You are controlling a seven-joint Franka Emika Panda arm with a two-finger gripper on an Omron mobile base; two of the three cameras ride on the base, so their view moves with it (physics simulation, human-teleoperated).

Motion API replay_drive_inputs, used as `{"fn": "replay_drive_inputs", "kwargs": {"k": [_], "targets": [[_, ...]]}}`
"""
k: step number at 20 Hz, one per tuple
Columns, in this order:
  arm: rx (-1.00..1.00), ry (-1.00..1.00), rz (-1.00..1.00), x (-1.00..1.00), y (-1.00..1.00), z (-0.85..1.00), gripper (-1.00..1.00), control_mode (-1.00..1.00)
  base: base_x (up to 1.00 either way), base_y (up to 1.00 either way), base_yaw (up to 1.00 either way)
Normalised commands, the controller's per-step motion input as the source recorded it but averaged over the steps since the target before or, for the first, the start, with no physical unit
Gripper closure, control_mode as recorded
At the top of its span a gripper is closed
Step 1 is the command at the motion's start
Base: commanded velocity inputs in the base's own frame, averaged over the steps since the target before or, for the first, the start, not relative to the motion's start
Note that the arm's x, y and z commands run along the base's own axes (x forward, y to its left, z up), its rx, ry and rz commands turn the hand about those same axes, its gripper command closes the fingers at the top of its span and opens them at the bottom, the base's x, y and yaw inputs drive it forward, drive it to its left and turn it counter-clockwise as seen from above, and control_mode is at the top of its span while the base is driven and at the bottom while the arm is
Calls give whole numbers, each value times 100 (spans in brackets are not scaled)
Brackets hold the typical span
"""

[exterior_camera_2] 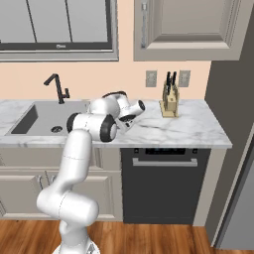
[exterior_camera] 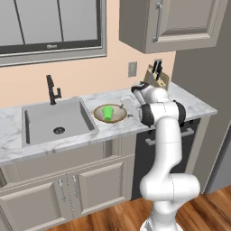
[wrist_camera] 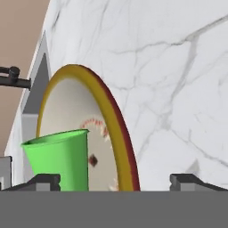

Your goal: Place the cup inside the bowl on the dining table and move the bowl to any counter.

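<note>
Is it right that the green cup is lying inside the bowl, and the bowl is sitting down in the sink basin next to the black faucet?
Not quite. The green cup does lie on its side inside the bowl, but the bowl rests on the marble counter just beside the sink, not down in the basin. The left base view shows this most plainly. The black faucet stands behind the sink.

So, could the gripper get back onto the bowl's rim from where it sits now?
Probably yes: the gripper is open and straddles the rim of the bowl beside the cup, with nothing between them.
</note>
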Motion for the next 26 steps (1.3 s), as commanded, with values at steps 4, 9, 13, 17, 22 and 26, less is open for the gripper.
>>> {"fn": "replay_drive_inputs", "kwargs": {"k": [4, 9, 13, 17, 22, 26], "targets": [[0, 0, 0, -49, -4, 7, -100, -100, 0, 0, 0], [0, -2, 0, -54, -2, 17, -100, -100, 0, 0, 0], [0, -12, 0, -33, -2, 41, -100, -100, 0, 0, 0], [0, -11, 1, -28, 0, 36, -100, -100, 0, 0, 0], [-6, -1, 5, -48, 0, 19, -100, -100, 0, 0, 0], [-16, 0, 2, -65, 0, 18, -100, -100, 0, 0, 0]]}}
